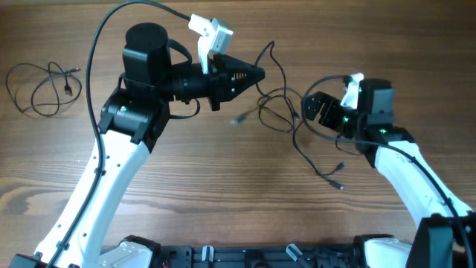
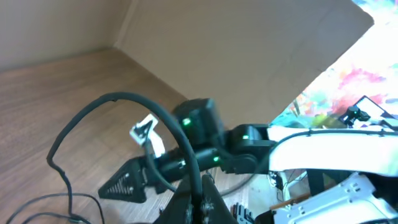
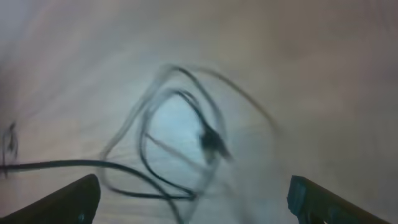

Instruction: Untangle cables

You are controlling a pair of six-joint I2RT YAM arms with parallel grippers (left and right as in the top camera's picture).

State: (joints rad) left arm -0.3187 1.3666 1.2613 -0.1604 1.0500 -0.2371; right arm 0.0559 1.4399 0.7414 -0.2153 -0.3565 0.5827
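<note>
Nearest us on the brown wood-grain table (image 1: 208, 193), a thin black strand ends in a small plug (image 1: 339, 183). It trails out of the tangle of thin black cords (image 1: 277, 106) that lies between the two arms.

Just beside that tangle, on its right, the right gripper (image 3: 196, 208) has its jaws spread wide with nothing between them. Its wrist view looks onto blurred loops of the tangle close ahead. On the other side, the left gripper (image 1: 258, 74) is closed tight. In its wrist view a black cord seems to run out from between the tips, so we judge that it is pinching one strand of the tangle.

Farther off, well apart at the left of the table, a loose coil of thin black cord (image 1: 41, 88) lies by itself, apparently already freed.

We take the step in hand to be separating the remaining knot. Next, the open right gripper needs to close on a different loop from the one the left holds, and then the two must draw apart gently so the knot does not tighten.

We see no container anywhere; apart from the strand the left gripper holds up, the cords lie on the bare table.
</note>
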